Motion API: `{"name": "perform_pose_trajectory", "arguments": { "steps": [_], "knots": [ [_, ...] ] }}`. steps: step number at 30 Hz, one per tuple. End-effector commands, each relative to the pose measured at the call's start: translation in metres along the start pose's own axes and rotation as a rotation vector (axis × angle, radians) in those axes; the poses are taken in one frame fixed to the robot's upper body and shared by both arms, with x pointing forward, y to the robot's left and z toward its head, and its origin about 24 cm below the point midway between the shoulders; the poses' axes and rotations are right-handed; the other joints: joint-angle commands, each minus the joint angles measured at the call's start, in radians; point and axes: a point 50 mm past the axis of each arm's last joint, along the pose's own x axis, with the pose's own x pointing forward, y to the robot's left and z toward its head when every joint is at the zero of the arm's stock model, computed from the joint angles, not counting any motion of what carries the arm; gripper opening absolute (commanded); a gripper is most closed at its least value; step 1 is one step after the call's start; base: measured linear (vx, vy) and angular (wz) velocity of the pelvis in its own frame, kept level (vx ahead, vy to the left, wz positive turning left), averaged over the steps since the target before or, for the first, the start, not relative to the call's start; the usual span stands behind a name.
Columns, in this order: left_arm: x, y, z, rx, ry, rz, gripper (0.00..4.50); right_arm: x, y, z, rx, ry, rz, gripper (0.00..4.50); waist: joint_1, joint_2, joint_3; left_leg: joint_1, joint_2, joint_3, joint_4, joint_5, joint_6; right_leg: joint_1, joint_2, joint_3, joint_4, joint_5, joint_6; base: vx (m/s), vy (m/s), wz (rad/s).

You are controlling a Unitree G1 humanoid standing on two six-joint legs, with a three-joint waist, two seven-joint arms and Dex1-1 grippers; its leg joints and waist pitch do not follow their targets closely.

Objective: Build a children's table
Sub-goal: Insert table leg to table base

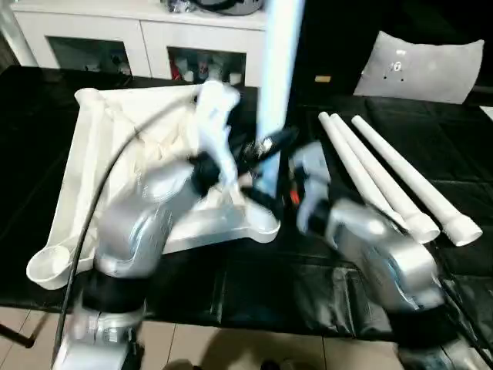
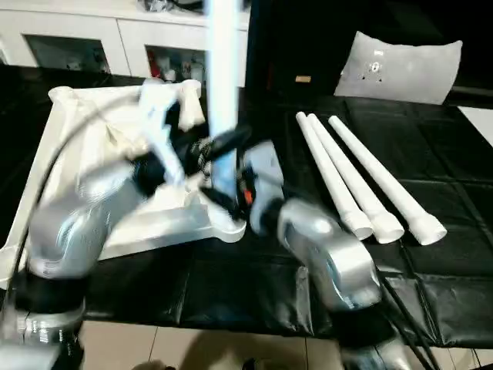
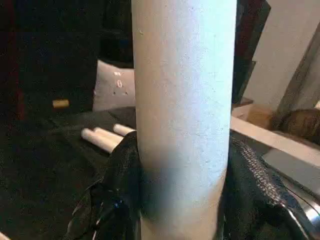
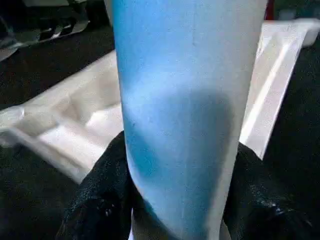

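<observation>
Surface: black quilted mat (image 1: 231, 285) under all the parts, with a white cabinet (image 1: 146, 38) and a grey cushion (image 1: 427, 65) behind.
Table top: white square table top (image 1: 92, 162) lies underside up on the mat, ribs and round corner sockets showing.
Upright leg: one white leg (image 1: 277, 69) stands at the near corner of the table top.
Left claw (image 3: 182, 200): half closed, black fingers on either side of the upright leg.
Right claw (image 4: 180, 200): half closed, gripping the same leg.
Spare legs: three legs (image 1: 393, 181) lie side by side on the mat, on the right.
</observation>
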Motion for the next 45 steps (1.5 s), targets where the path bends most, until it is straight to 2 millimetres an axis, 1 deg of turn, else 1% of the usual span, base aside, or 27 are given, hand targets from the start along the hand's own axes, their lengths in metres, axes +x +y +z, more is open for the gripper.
{"name": "perform_pose_trajectory", "arguments": {
  "steps": [1, 3, 5, 6, 8, 10, 11, 12, 14, 17, 19, 23, 25, 27, 28, 30, 31, 32, 34, 35, 36, 37, 38, 40, 42, 43, 45],
  "knots": [
    [-0.010, 0.011, 0.006, -0.044, -0.055, 0.072, 2.56, -0.014, 0.001, 0.000, -0.025, 0.007, 0.034, 1.92, 0.000, 0.003, -0.070, -0.002, 0.051, -0.007, -0.072, -0.075, 0.020, 0.063, -0.103, 0.059, -0.082, -0.349, -0.084, 0.000, 0.000, 0.00],
    [-0.013, 0.018, 0.000, -0.086, -0.058, 0.130, 2.56, -0.018, 0.002, -0.004, -0.024, 0.026, 0.052, 1.91, 0.000, 0.000, -0.065, -0.003, 0.047, -0.006, -0.074, -0.102, 0.024, 0.061, -0.102, 0.056, -0.092, -0.433, -0.052, 0.000, 0.000, 0.00],
    [-0.015, 0.021, -0.003, -0.126, -0.068, 0.146, 2.56, -0.019, 0.003, -0.006, -0.021, 0.042, 0.050, 1.91, -0.002, -0.002, -0.066, -0.003, 0.044, -0.007, -0.073, -0.110, 0.025, 0.059, -0.101, 0.054, -0.096, -0.467, -0.035, 0.000, 0.000, 0.00],
    [-0.017, 0.024, -0.005, -0.184, -0.090, 0.155, 2.56, -0.020, 0.004, -0.007, -0.016, 0.057, 0.049, 1.91, -0.004, -0.004, -0.064, -0.003, 0.039, -0.006, -0.071, -0.116, 0.027, 0.055, -0.100, 0.051, -0.105, -0.517, -0.007, 0.000, 0.000, 0.00],
    [-0.022, 0.031, -0.011, -0.297, -0.125, 0.181, 2.56, -0.022, 0.005, -0.009, -0.002, 0.077, 0.052, 1.91, -0.005, -0.001, -0.064, -0.003, 0.035, -0.006, -0.068, -0.118, 0.027, 0.054, -0.098, 0.048, -0.111, -0.545, 0.013, 0.000, 0.000, 0.00],
    [-0.030, 0.044, -0.026, -0.430, -0.138, 0.252, 2.56, -0.024, 0.007, -0.010, 0.006, 0.096, 0.060, 1.91, -0.008, -0.002, -0.064, -0.003, 0.029, -0.003, -0.064, -0.115, 0.030, 0.052, -0.092, 0.044, -0.116, -0.551, 0.018, 0.000, 0.000, 0.00],
    [-0.030, 0.044, -0.028, -0.439, -0.133, 0.257, 2.56, -0.025, 0.006, -0.010, 0.005, 0.097, 0.058, 1.91, -0.006, -0.003, -0.065, -0.002, 0.028, -0.004, -0.065, -0.114, 0.033, 0.052, -0.092, 0.043, -0.118, -0.554, 0.023, 0.000, 0.000, 0.00],
    [-0.032, 0.046, -0.033, -0.462, -0.121, 0.268, 2.56, -0.025, 0.006, -0.010, 0.004, 0.101, 0.055, 1.91, -0.003, 0.005, -0.069, 0.001, 0.036, -0.009, -0.069, -0.106, 0.037, 0.049, -0.092, 0.044, -0.113, -0.522, 0.022, 0.000, 0.000, 0.00],
    [-0.032, 0.046, -0.038, -0.405, -0.072, 0.282, 2.56, -0.026, 0.004, -0.010, 0.002, 0.104, 0.047, 1.91, -0.003, 0.003, -0.073, 0.000, 0.046, -0.014, -0.073, -0.092, 0.042, 0.051, -0.093, 0.047, -0.103, -0.446, 0.003, 0.000, 0.000, 0.00],
    [-0.029, 0.039, -0.035, -0.382, -0.066, 0.248, 2.56, -0.026, 0.003, -0.010, 0.006, 0.105, 0.043, 1.91, -0.001, 0.004, -0.072, -0.001, 0.050, -0.012, -0.074, -0.076, 0.047, 0.055, -0.097, 0.051, -0.093, -0.379, -0.041, 0.000, 0.000, 0.00],
    [-0.028, 0.038, -0.032, -0.398, -0.082, 0.233, 2.56, -0.026, 0.003, -0.010, 0.010, 0.110, 0.039, 1.91, -0.001, 0.005, -0.072, -0.003, 0.049, -0.010, -0.073, -0.069, 0.047, 0.059, -0.100, 0.054, -0.091, -0.363, -0.058, 0.000, 0.000, 0.00],
    [-0.029, 0.042, -0.033, -0.382, -0.067, 0.258, 2.56, -0.025, 0.003, -0.011, 0.015, 0.115, 0.033, 1.91, -0.001, 0.006, -0.071, -0.005, 0.049, -0.010, -0.073, -0.062, 0.045, 0.061, -0.101, 0.054, -0.091, -0.364, -0.063, 0.000, 0.000, 0.00],
    [-0.029, 0.042, -0.033, -0.309, -0.038, 0.249, 2.56, -0.025, 0.003, -0.011, 0.013, 0.115, 0.029, 1.91, 0.000, 0.006, -0.071, -0.005, 0.050, -0.011, -0.074, -0.067, 0.042, 0.060, -0.101, 0.054, -0.091, -0.376, -0.059, 0.000, 0.000, 0.00],
    [-0.028, 0.031, -0.028, -0.139, -0.030, 0.125, 2.56, -0.024, 0.001, -0.011, 0.012, 0.112, 0.023, 1.91, 0.002, 0.006, -0.069, -0.002, 0.053, -0.016, -0.080, -0.081, 0.046, 0.057, -0.104, 0.055, -0.097, -0.406, -0.041, 0.000, 0.000, 0.00],
    [-0.028, 0.026, -0.025, -0.097, -0.056, 0.079, 2.56, -0.024, 0.001, -0.012, 0.010, 0.112, 0.022, 1.91, -0.001, 0.007, -0.070, -0.003, 0.056, -0.015, -0.080, -0.080, 0.041, 0.058, -0.104, 0.056, -0.091, -0.400, -0.042, 0.000, 0.000, 0.00],
    [-0.028, 0.022, -0.022, -0.064, -0.086, 0.038, 2.56, -0.024, 0.000, -0.012, 0.009, 0.111, 0.021, 1.91, -0.003, 0.007, -0.068, -0.004, 0.057, -0.014, -0.080, -0.083, 0.036, 0.059, -0.106, 0.057, -0.093, -0.393, -0.044, 0.000, 0.000, 0.00],
    [-0.030, 0.012, -0.017, -0.115, -0.133, -0.078, 2.56, -0.025, -0.001, -0.014, 0.005, 0.098, 0.045, 1.91, -0.003, 0.009, -0.069, -0.004, 0.054, -0.012, -0.078, -0.086, 0.027, 0.061, -0.106, 0.057, -0.089, -0.381, -0.051, 0.000, 0.000, 0.00],
    [-0.031, 0.009, -0.017, -0.124, -0.137, -0.106, 2.62, -0.025, -0.002, -0.014, 0.003, 0.096, 0.051, 1.91, -0.003, 0.008, -0.069, -0.004, 0.053, -0.011, -0.078, -0.090, 0.026, 0.062, -0.108, 0.057, -0.091, -0.387, -0.052, 0.000, 0.000, 0.00],
    [-0.034, 0.005, -0.018, -0.136, -0.129, -0.166, 3.02, -0.027, -0.002, -0.017, -0.003, 0.091, 0.070, 1.90, -0.002, 0.011, -0.068, -0.001, 0.056, -0.010, -0.078, -0.097, 0.021, 0.058, -0.108, 0.058, -0.091, -0.395, -0.062, 0.000, 0.000, 0.00],
    [-0.036, 0.002, -0.020, -0.136, -0.108, -0.202, 3.02, -0.030, -0.002, -0.019, -0.002, 0.088, 0.095, 1.90, -0.004, 0.013, -0.067, 0.000, 0.055, -0.011, -0.079, -0.101, 0.022, 0.057, -0.103, 0.057, -0.089, -0.385, -0.070, 0.000, 0.000, 0.00],
    [-0.037, 0.001, -0.020, -0.137, -0.099, -0.219, 3.06, -0.031, -0.002, -0.019, -0.001, 0.086, 0.107, 1.90, -0.001, 0.015, -0.069, 0.003, 0.055, -0.010, -0.078, -0.107, 0.023, 0.056, -0.104, 0.057, -0.089, -0.384, -0.071, 0.000, 0.000, 0.00],
    [-0.040, -0.003, -0.021, -0.138, -0.090, -0.277, 3.06, -0.036, -0.001, -0.021, -0.001, 0.072, 0.150, 1.90, -0.001, 0.014, -0.067, 0.002, 0.057, -0.010, -0.080, -0.110, 0.026, 0.055, -0.103, 0.058, -0.088, -0.377, -0.079, 0.000, 0.000, 0.00],
    [-0.040, -0.005, -0.021, -0.139, -0.089, -0.292, 3.32, -0.038, 0.000, -0.022, 0.000, 0.068, 0.162, 1.90, 0.001, 0.014, -0.069, 0.001, 0.058, -0.011, -0.080, -0.109, 0.030, 0.060, -0.106, 0.059, -0.086, -0.367, -0.082, 0.000, 0.000, 0.00],
    [-0.043, -0.010, -0.020, -0.143, -0.082, -0.352, 3.46, -0.044, -0.001, -0.025, 0.005, 0.066, 0.189, 1.90, 0.000, 0.013, -0.068, 0.000, 0.059, -0.010, -0.080, -0.102, 0.034, 0.060, -0.105, 0.059, -0.083, -0.345, -0.096, 0.000, 0.000, 0.00],
    [-0.044, -0.014, -0.020, -0.127, -0.068, -0.380, 3.61, -0.049, -0.003, -0.031, -0.007, 0.081, 0.193, 1.90, 0.000, 0.012, -0.068, -0.002, 0.058, -0.011, -0.080, -0.110, 0.035, 0.062, -0.106, 0.058, -0.085, -0.362, -0.096, 0.000, 0.000, 0.00],
    [-0.043, -0.012, -0.019, -0.119, -0.079, -0.362, 3.76, -0.050, -0.005, -0.033, -0.010, 0.076, 0.191, 1.90, 0.001, 0.013, -0.065, 0.000, 0.058, -0.009, -0.080, -0.124, 0.035, 0.059, -0.107, 0.058, -0.090, -0.394, -0.090, 0.000, 0.000, 0.00],
    [-0.041, -0.007, -0.017, -0.136, -0.115, -0.318, 3.91, -0.050, -0.007, -0.033, -0.005, 0.049, 0.176, 1.90, -0.003, 0.009, -0.061, -0.002, 0.052, -0.008, -0.079, -0.142, 0.035, 0.059, -0.106, 0.055, -0.099, -0.454, -0.076, 0.000, 0.000, 0.00]
  ]
}}
